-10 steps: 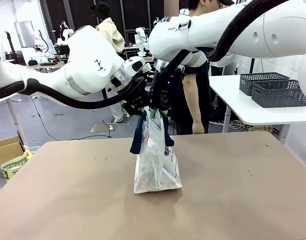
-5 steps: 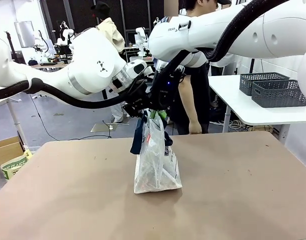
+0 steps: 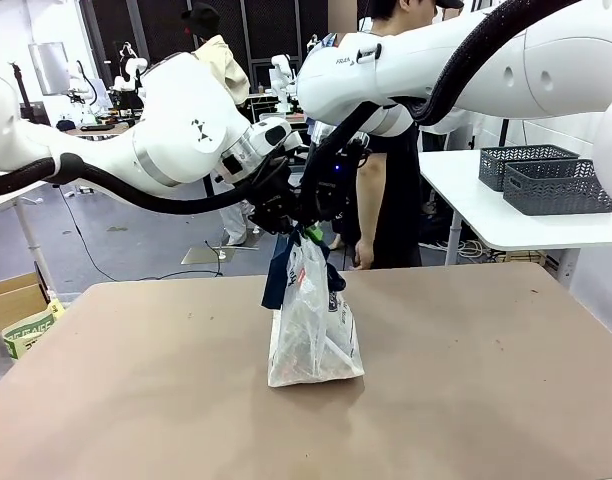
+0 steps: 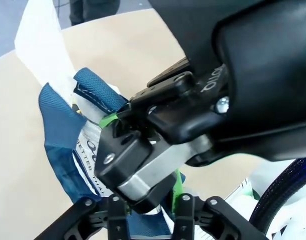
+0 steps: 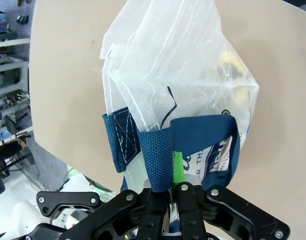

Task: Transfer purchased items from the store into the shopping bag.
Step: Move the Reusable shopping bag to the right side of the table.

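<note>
Hanging straight below the two hands, the shopping bag (image 3: 311,330) stands upright on the counter (image 3: 486,380), its base resting there. The right hand (image 5: 171,192) is pinched tight on a navy handle (image 5: 158,155) that rises between its fingers. The left hand (image 3: 292,227) presses in right against it with its jaws narrowed; whether it has the other handle, I cannot tell. Beyond the right hand's fingertips, a small yellow object (image 5: 228,62) shows through the plastic, so I judge the loading to be mostly done. I can make out the cardboard box at the far left. What seems left is gathering both handles.
</note>
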`<move>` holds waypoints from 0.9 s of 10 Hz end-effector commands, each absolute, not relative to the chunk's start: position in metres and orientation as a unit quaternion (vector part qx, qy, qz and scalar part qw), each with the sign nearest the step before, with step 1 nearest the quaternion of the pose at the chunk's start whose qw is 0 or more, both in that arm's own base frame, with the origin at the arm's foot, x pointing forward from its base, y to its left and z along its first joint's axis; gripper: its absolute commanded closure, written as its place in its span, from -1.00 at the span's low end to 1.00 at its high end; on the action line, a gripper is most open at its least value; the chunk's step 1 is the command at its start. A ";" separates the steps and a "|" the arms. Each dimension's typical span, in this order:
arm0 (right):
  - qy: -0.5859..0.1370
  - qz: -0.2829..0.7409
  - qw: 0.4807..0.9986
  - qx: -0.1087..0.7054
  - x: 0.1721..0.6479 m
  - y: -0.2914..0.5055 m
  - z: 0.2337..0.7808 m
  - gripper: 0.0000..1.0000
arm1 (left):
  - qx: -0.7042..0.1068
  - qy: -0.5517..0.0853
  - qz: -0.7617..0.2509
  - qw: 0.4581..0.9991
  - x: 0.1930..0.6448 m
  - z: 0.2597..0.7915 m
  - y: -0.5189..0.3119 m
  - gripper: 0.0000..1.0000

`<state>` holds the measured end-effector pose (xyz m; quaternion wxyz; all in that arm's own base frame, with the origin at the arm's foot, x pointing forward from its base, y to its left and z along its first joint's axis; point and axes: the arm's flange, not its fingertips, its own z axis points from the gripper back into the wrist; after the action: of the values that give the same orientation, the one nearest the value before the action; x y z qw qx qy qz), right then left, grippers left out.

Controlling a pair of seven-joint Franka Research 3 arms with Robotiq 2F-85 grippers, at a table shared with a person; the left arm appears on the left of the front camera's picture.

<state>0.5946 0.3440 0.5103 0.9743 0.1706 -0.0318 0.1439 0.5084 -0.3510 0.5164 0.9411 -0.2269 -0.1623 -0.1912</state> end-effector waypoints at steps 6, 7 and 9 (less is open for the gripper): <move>-0.014 0.150 0.971 0.185 0.598 0.340 0.506 1.00 | -0.169 -0.145 -0.165 0.961 0.494 0.528 -0.349 1.00; -0.014 0.153 0.970 0.189 0.598 0.339 0.506 1.00 | -0.169 -0.145 -0.165 0.961 0.493 0.528 -0.350 1.00; -0.022 0.166 0.967 0.194 0.598 0.337 0.508 1.00 | -0.174 -0.145 -0.173 0.959 0.494 0.527 -0.352 1.00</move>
<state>0.5927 0.3468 0.5084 0.9717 0.1799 -0.0241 0.1509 0.4983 -0.3526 0.5256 0.9548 -0.1862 -0.1551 -0.1723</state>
